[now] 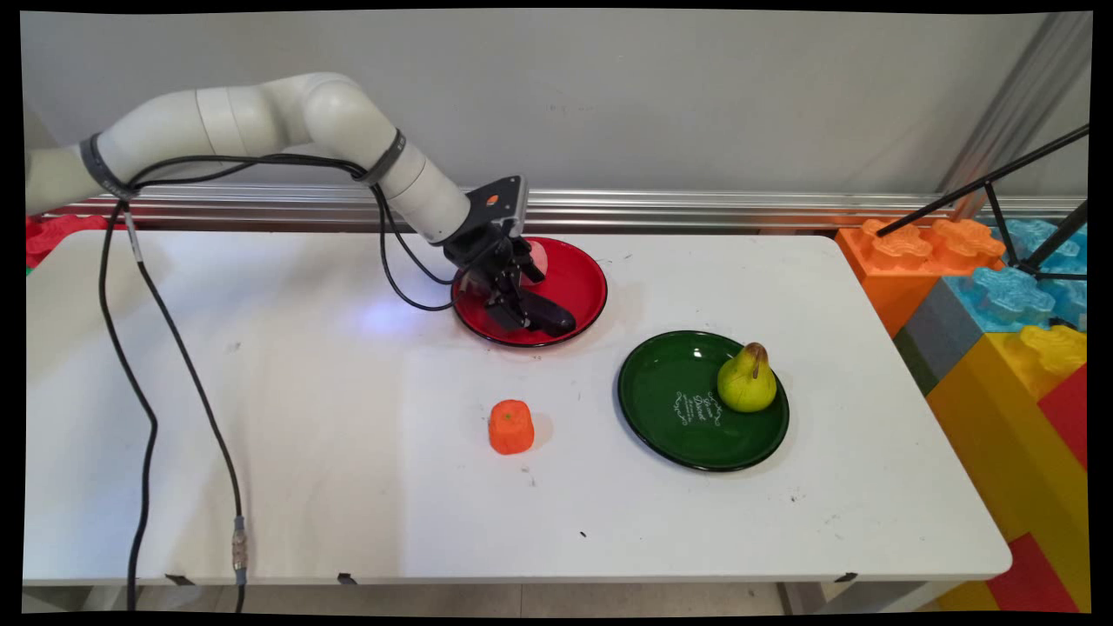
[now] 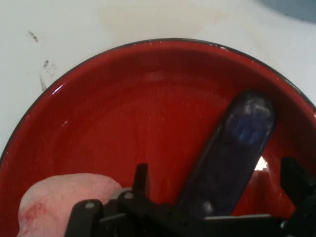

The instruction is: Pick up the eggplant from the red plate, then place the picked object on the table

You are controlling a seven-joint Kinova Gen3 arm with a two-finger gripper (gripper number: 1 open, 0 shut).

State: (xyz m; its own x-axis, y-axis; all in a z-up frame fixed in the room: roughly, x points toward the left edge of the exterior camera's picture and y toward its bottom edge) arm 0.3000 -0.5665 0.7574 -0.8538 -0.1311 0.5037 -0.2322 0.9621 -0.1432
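The red plate [image 1: 584, 287] is round, shiny and smooth, with a thin dark rim. A pale pink lump [image 2: 59, 200] is sitting in it, soft-looking and a little speckled. The hand [image 1: 530, 315] is reaching down low into this plate. One long dark eggplant [image 2: 232, 153] is lying out across the red. The hand is open, and I cannot tell if it is touching the pink lump beside it.

A round green plate [image 1: 669, 417] with small white writing is sitting well apart, near the counter's [image 1: 304, 417] right edge. A bumpy yellow-green pear [image 1: 746, 379] is standing upright in it. A small orange chunk [image 1: 511, 427] is standing alone in front of the red plate. Wide bare counter is stretching out to the left.
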